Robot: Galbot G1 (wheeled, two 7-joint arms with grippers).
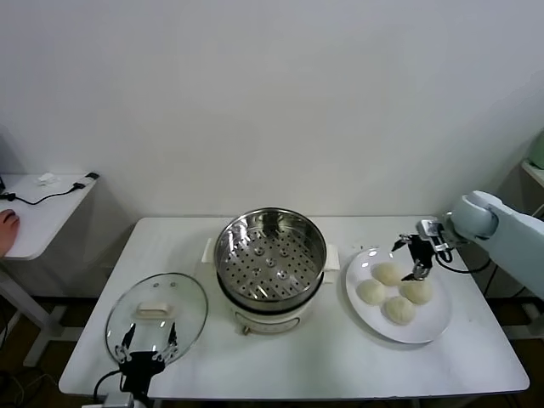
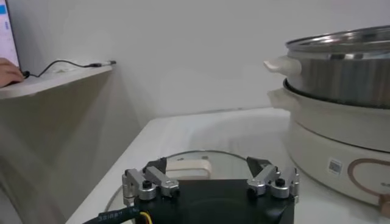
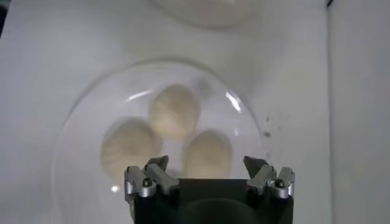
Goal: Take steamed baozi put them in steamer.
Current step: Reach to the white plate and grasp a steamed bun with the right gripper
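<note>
Plain white wall (image 1: 272,93) fills backdrop, evenly lit, no marks. White table (image 1: 476,357) stands against it, rounded corners. Second white side desk (image 1: 38,217) at far left, angled metal legs, black cable (image 1: 51,195) trailing across top. Dark floor (image 1: 25,365) visible under both. Pale green object (image 1: 537,149) at right edge.

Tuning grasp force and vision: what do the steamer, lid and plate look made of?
Steamer: polished stainless steel, going by its mirror reflections and perforated tray, on a cream base, likely plastic. Lid: clear glass, as the table shows through, with a cream knob. Plate: glossy white, probably ceramic, though possibly melamine.
</note>
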